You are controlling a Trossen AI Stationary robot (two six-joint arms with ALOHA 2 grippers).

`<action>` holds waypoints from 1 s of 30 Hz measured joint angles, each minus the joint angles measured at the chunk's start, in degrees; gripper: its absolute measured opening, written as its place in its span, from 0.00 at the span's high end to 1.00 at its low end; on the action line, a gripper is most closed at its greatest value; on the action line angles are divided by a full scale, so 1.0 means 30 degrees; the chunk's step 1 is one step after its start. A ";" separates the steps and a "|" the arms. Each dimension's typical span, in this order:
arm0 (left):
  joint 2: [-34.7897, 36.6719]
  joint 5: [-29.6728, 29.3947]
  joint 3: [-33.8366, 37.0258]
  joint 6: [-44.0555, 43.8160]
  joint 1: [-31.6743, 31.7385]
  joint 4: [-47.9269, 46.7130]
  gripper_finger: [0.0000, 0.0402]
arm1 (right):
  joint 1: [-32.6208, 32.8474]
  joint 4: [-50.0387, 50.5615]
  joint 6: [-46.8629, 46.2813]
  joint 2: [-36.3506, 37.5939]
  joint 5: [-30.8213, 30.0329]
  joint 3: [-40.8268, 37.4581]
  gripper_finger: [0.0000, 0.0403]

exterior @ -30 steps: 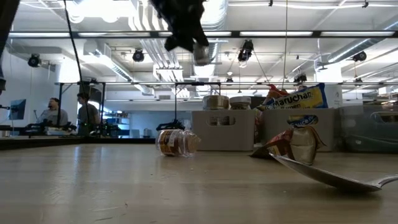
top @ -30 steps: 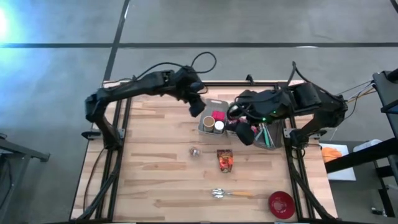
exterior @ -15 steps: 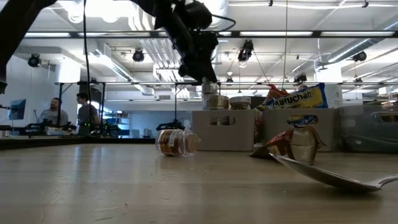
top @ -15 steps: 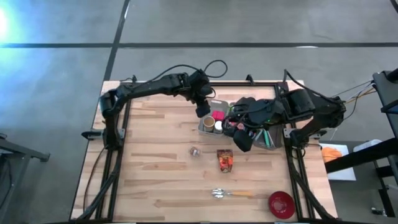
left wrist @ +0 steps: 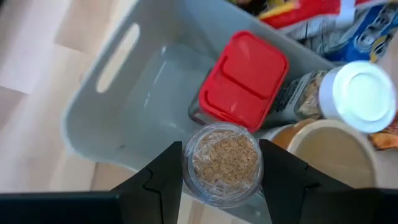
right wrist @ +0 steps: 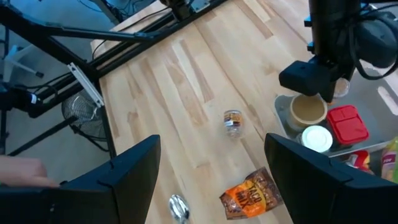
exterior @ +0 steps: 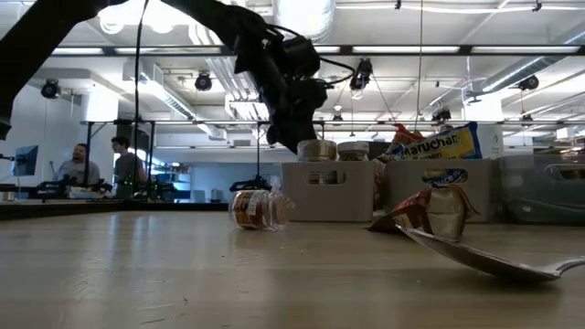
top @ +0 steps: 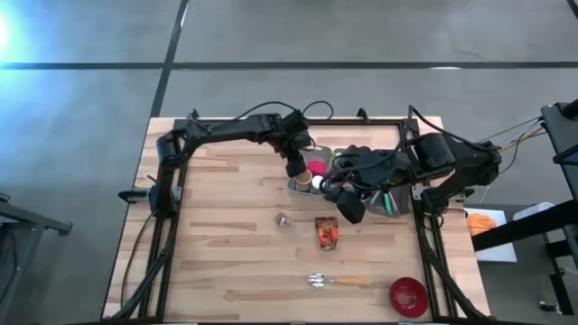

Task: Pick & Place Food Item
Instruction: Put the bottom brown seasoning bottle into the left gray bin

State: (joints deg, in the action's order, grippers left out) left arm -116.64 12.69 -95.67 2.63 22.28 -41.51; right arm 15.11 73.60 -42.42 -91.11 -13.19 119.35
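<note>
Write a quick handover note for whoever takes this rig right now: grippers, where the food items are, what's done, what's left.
Left gripper: shut on a small jar of grains, held over the grey bin at the table's far side.
Right gripper: open, empty, above the table beside the bin.
In the bin: red-lidded tub, white-lidded jar, tan-topped tub.
On the table: another small jar on its side, snack bag, spoon, red bowl.
Done: jar picked and carried to the bin.
Left: release it into the bin; the items on the table possibly follow.

Left end effector [left wrist: 221,186] grips, arm extended; right end effector [right wrist: 211,180] gapes, raised.
</note>
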 joint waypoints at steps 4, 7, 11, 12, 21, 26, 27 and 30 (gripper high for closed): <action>-0.0037 0.0004 0.1190 -0.0143 -0.0015 0.1433 0.59 | 0.0194 -0.0021 -0.0025 0.0000 -0.0015 -0.0069 0.30; -0.0037 -0.0007 0.2187 -0.0766 0.0000 0.2509 0.59 | 0.0264 -0.0018 -0.0026 0.0000 -0.0029 -0.0109 0.30; -0.0037 0.0000 0.3029 -0.1027 -0.0007 0.3354 0.59 | 0.0301 -0.0034 -0.0019 0.0000 -0.0030 -0.0117 0.30; -0.0037 0.0000 0.3203 -0.1027 -0.0007 0.3574 0.59 | 0.0301 -0.0033 -0.0019 0.0000 -0.0029 -0.0117 0.30; -0.0030 0.0063 0.4375 -0.0865 -0.0022 0.4944 0.59 | 0.0301 -0.0047 0.0113 -0.0001 -0.0058 -0.0182 0.30; 0.0036 0.0066 0.4877 0.0076 -0.0073 0.5417 0.59 | 0.0301 -0.0029 0.0119 -0.0007 -0.0051 -0.0182 0.30; 0.0060 0.0073 0.4969 0.0282 -0.0073 0.5446 0.59 | 0.0301 -0.0035 0.0119 -0.0007 -0.0051 -0.0182 0.30; 0.0079 0.0080 0.5119 0.0649 -0.0073 0.5513 0.59 | 0.0301 -0.0034 0.0125 -0.0007 -0.0022 -0.0182 0.30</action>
State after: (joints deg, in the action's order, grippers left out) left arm -116.40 12.93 -80.31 4.58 22.06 -24.97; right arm 16.01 73.49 -42.05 -91.13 -13.26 118.80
